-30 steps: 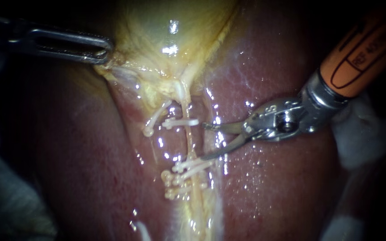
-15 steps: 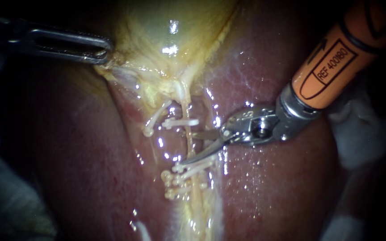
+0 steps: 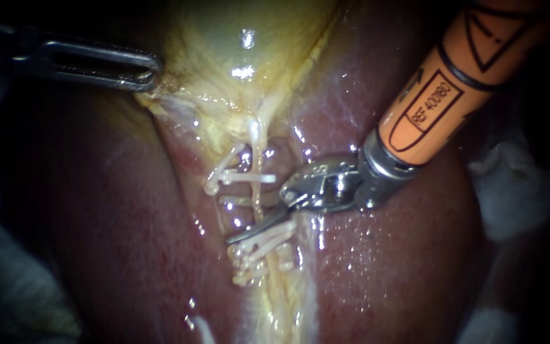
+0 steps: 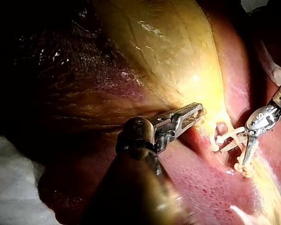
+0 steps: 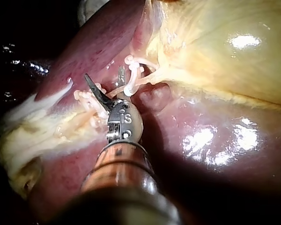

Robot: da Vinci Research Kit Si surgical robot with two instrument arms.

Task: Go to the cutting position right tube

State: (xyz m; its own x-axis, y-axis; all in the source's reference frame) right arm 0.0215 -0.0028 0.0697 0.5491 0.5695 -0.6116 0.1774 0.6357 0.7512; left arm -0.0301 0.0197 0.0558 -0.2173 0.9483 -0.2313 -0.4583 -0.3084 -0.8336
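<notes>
right instrument (image 3: 240,220): brought in from the upper right. Its two thin blades are held apart and nothing is gripped by them.
right tube (image 3: 257,143): seen as a pale strand laid over the liver (image 3: 402,267), running from the gallbladder (image 3: 249,38) at the far side toward the near side. Its long axis is near–far.
far clip (image 3: 249,179): set across the tube, just far of the blades.
near clips (image 3: 256,251): a cluster set across the tube, just near of the blades.
deciding relation: the blades are pointed left, crosswise to the tube. The bare stretch between the far clip and the near clips is bracketed by them. The near blade is seen reaching left past the tube, close beside the near clips. The far blade is partly lost in glare and pale tissue, so its reach past the tube can only be called probable.
left instrument (image 3: 142,73): closed on the gallbladder's edge at the far left, well apart from the tube.
nearer arm: the right one, by a wide margin.
judgement: the cutting position appears reached or nearly so. The near blade's clearance from the near clips would be worth checking.
</notes>
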